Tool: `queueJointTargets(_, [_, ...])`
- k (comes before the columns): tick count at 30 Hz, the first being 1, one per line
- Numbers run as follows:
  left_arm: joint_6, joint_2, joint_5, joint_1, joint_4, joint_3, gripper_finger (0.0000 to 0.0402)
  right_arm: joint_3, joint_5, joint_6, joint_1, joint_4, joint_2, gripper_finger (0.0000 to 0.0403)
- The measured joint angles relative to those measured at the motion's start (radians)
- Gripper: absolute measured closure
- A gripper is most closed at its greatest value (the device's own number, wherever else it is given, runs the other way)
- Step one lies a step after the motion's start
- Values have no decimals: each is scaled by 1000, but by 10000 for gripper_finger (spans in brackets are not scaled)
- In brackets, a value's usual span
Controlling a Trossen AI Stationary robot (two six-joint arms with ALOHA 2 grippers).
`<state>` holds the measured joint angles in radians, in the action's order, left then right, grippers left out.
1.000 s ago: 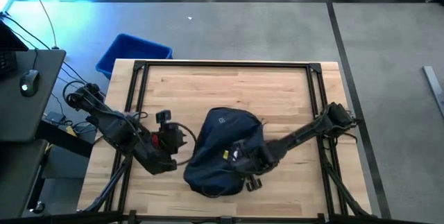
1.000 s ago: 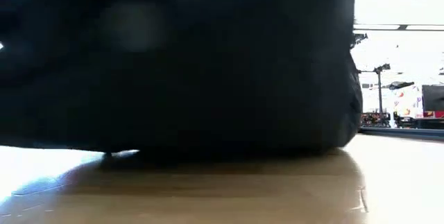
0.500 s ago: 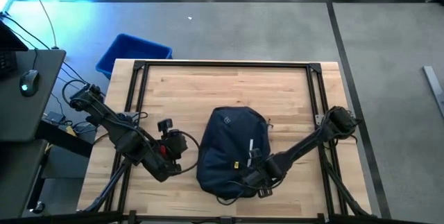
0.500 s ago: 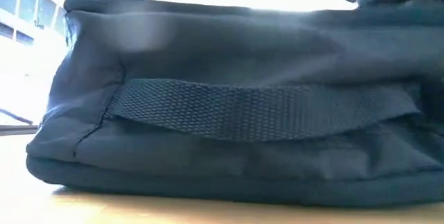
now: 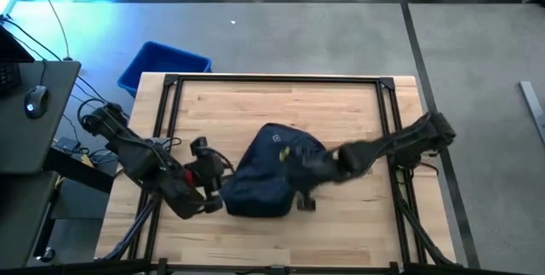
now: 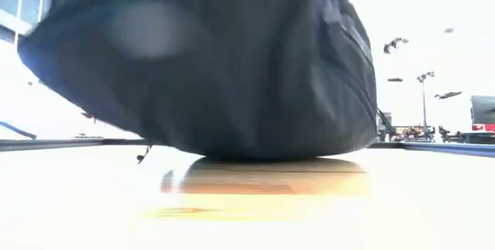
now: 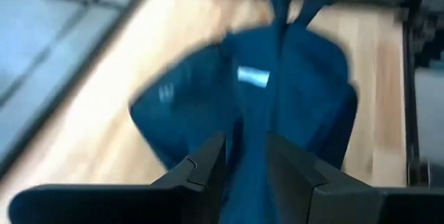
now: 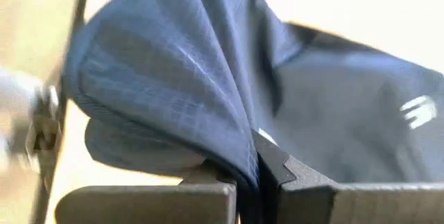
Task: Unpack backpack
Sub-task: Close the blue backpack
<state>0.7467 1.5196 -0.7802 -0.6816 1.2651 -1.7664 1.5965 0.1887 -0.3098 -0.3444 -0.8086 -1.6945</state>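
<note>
Right gripper (image 8: 251,163) pinching a fold of the backpack (image 5: 266,181) fabric, left gripper (image 7: 244,161) part open beside it, right fingers close around cloth, backpack bunched between both arms mid-table (image 5: 341,109), blue bin (image 5: 162,64) beyond the table's far left corner

Bare table (image 5: 281,105) spans the upper frame and lower right, while the backpack (image 5: 268,173) blocks the centre, flanked closely by both arms.
</note>
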Motion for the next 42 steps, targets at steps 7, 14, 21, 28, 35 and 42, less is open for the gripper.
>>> queueJointTargets(7, [-123,0,-213,-44,9,-205,323,26,-92,-104,144,349,88,403])
queueJointTargets(14, [-175,-1,-403,-105,82,-315,323,26,-7,-277,269,690,4,403])
queueJointTargets(21, [-90,-1,-423,-103,252,-317,323,24,-4,-421,362,1218,-124,403])
queueJointTargets(28, [-94,-14,-403,-96,304,-308,323,-82,19,-509,384,1016,-114,403])
queueJointTargets(35, [-192,-40,-374,-77,305,-308,323,-366,109,-723,279,965,-61,403])
queueJointTargets(42, [-237,-63,-350,-80,306,-308,323,-515,393,-1076,90,525,110,403])
